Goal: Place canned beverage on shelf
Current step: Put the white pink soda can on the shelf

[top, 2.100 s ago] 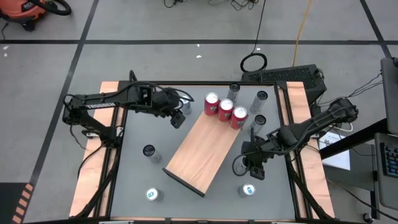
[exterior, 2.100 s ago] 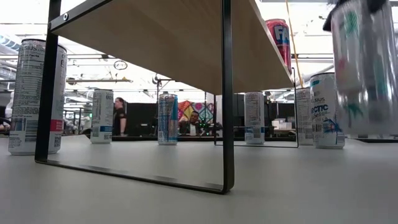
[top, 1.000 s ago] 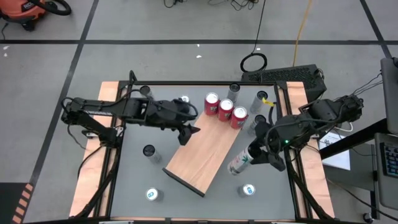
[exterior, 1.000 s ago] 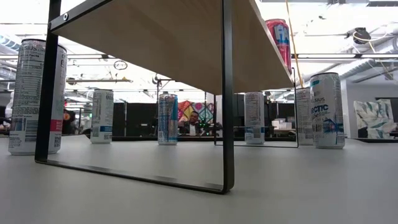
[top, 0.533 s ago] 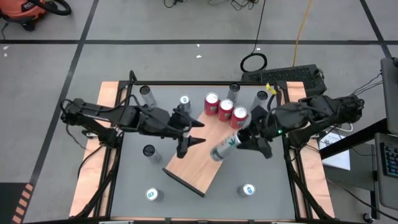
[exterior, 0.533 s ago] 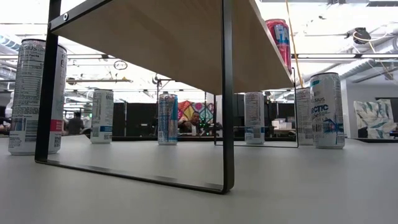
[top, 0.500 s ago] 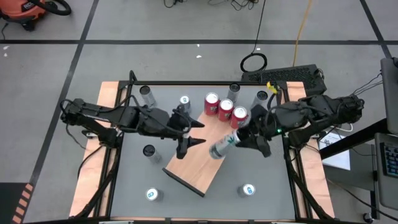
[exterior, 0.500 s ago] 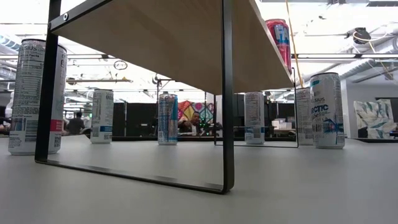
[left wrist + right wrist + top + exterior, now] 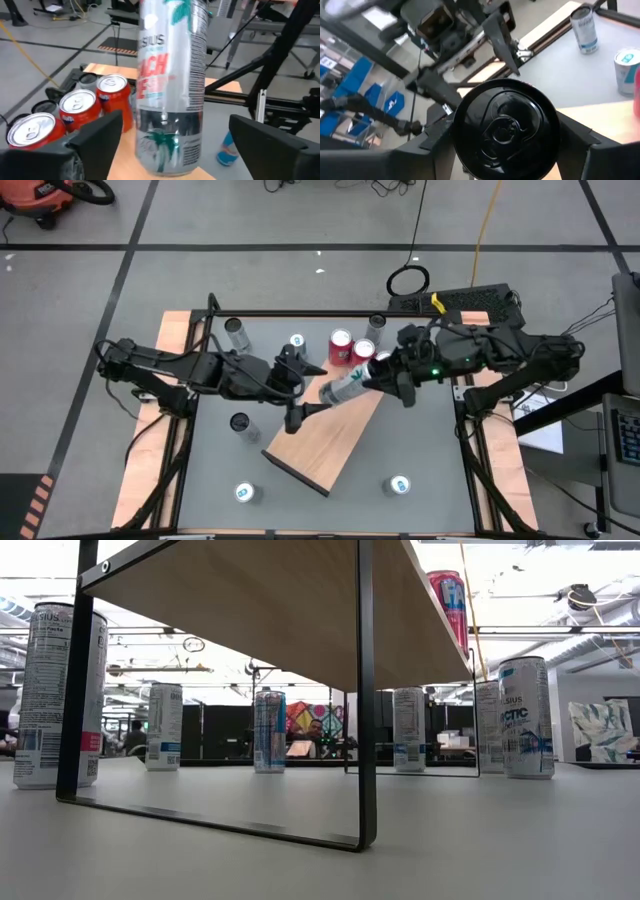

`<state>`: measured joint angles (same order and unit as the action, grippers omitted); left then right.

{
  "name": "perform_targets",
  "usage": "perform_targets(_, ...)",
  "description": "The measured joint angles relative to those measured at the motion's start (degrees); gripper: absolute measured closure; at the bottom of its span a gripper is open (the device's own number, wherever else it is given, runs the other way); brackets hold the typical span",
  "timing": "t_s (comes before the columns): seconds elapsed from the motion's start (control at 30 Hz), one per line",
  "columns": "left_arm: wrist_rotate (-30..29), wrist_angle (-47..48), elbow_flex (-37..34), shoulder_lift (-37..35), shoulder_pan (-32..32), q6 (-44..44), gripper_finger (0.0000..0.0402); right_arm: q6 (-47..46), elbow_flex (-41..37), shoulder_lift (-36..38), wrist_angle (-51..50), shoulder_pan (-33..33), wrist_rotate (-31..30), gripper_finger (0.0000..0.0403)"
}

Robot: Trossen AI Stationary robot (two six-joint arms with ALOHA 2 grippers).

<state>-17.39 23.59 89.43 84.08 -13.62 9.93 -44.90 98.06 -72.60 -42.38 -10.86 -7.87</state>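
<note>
**Q:** What has just changed here, and what does it mean for the job?

**A:** My right gripper [image 9: 385, 377], which a second ago hung beside the shelf's right edge, has swung in over the shelf [image 9: 325, 430]. It is pinching a tall silver Celsius can [image 9: 345, 388] near its top, and the can lies tilted rather than upright, its base pointing toward my left arm. My left gripper [image 9: 300, 412] has come in too. Its fingers [image 9: 95, 135] are spread wide on either side of the can's lower body, not yet touching it. I judge this to be a hand-over or a two-handed steadying above the board, so the placing itself is not yet done.

**Q:** Where is the can relative to the shelf?

**A:** It is in the air over the middle of the board, just short of the three red cans [image 9: 352, 352] standing in a row at the far end. In the low view the shelf [image 9: 270, 600] shows only its underside and one red can [image 9: 447, 605] at its far edge.

**Q:** How much open room is there?

**A:** The near half of the board is bare wood, so that is where I would set the can down. The far end is crowded. The board's long edges are close on both sides, and loose cans stand on the grey tabletop [image 9: 420, 450] around it, such as one [image 9: 239, 423] to the left.
</note>
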Motion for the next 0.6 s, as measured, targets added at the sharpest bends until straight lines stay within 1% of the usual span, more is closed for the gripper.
perform_targets(0.1,-1.49,0.21,0.0,0.01,0.34,-0.17,0.0027,0.46,0.0,-0.84,2.51,1.02,0.11,0.0174)
perform_targets(0.2,-4.22,2.49,0.0,0.01,0.52,0.17,0.0027,0.59,0.0,-1.87,4.03,1.66,0.21,0.0174)
perform_targets(0.33,-4.89,6.54,0.0,0.01,0.47,0.3,0.0036,0.47,0.0,-2.91,6.69,1.96,0.28,0.0174)
perform_targets(0.47,-5.84,9.15,0.0,0.01,0.43,2.56,0.0067,0.65,0.0,-3.32,8.56,1.96,0.17,0.0174)
perform_targets(0.6,-6.22,8.75,0.0,0.01,0.43,3.15,0.0114,0.68,0.0,-3.32,9.11,2.02,-0.44,0.0174)
